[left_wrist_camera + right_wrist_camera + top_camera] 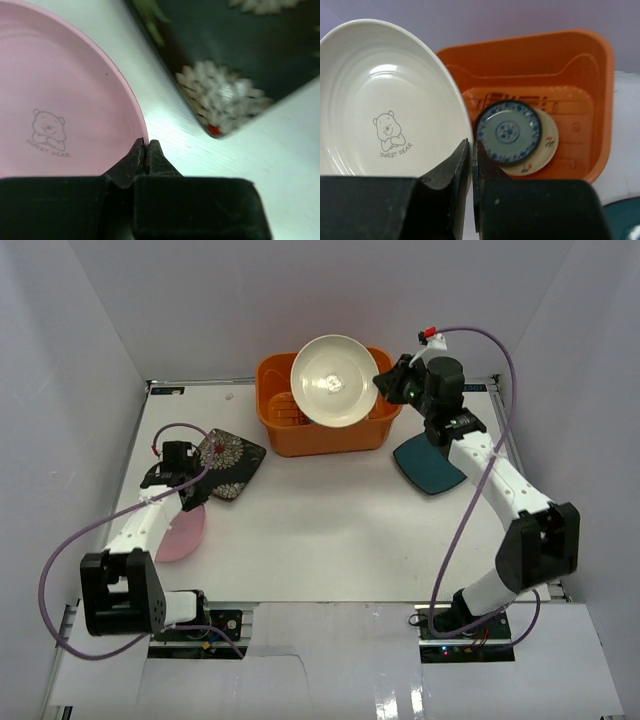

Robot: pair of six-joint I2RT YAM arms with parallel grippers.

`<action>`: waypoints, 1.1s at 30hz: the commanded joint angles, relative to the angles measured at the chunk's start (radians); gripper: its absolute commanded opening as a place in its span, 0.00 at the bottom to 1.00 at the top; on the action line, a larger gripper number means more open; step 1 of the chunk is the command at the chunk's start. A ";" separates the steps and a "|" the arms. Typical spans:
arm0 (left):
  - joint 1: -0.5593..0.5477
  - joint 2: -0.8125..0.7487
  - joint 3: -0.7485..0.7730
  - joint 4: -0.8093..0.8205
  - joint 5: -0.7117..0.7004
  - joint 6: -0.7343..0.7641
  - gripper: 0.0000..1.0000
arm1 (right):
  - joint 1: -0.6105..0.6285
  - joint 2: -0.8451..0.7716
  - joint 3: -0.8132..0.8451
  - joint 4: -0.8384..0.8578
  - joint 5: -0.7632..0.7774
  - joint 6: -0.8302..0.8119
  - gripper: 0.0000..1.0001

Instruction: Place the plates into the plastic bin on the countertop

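My right gripper (383, 387) is shut on the rim of a cream plate (334, 380) and holds it tilted above the orange plastic bin (278, 432). In the right wrist view the gripper (471, 149) pinches the cream plate (385, 95). Inside the bin (592, 70), a dark silvery-centred plate (507, 132) lies on a floral cream plate (549, 149). My left gripper (188, 500) is shut on the rim of the pink plate (182, 535). In the left wrist view the gripper (145, 148) pinches the pink plate (65, 90).
A black plate with white flowers (230, 462) lies just beyond the left gripper and shows in the left wrist view (240, 55). A teal rounded-square plate (428, 466) lies right of the bin, under the right arm. White walls enclose the countertop (330, 530).
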State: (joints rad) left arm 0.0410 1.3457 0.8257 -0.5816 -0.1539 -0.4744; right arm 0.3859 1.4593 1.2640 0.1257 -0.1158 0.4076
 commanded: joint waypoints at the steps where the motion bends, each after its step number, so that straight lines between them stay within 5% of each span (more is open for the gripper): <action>1: -0.039 -0.165 0.030 -0.006 0.148 -0.030 0.00 | -0.030 0.168 0.185 -0.055 0.088 -0.021 0.08; 6: -0.134 -0.234 0.223 -0.052 0.152 -0.050 0.00 | -0.033 0.457 0.472 -0.171 0.179 -0.052 0.08; 13: -0.298 -0.088 0.521 -0.066 0.077 -0.061 0.00 | -0.032 0.569 0.543 -0.195 0.199 -0.059 0.09; 15: -0.363 -0.024 0.650 -0.064 0.033 -0.050 0.00 | -0.033 0.579 0.554 -0.204 0.189 -0.061 0.19; 16: -0.384 0.051 0.694 -0.064 0.019 -0.046 0.00 | -0.033 0.581 0.561 -0.218 0.167 -0.062 0.35; 20: -0.519 0.268 1.008 -0.066 -0.056 0.006 0.00 | -0.033 0.530 0.548 -0.235 0.092 -0.072 0.62; 23: -0.565 0.459 1.241 -0.070 -0.093 0.031 0.00 | -0.035 0.423 0.479 -0.225 0.053 -0.078 0.70; 26: -0.601 0.653 1.476 -0.078 -0.107 0.071 0.00 | -0.038 0.221 0.317 -0.189 0.041 -0.075 0.58; 27: -0.610 0.699 1.536 -0.075 -0.121 0.098 0.00 | -0.041 0.169 0.254 -0.166 0.033 -0.055 0.39; 29: -0.628 0.807 1.624 -0.052 -0.110 0.120 0.00 | -0.042 0.017 0.113 -0.099 0.025 -0.029 0.21; 33: -0.641 0.878 1.601 0.132 -0.070 0.180 0.00 | -0.042 -0.177 -0.234 0.032 -0.022 0.039 0.13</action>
State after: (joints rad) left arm -0.5934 2.2307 2.4039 -0.5789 -0.2237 -0.3702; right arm 0.3477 1.3472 1.1912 0.0486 -0.0940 0.3977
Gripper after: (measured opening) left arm 0.025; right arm 0.132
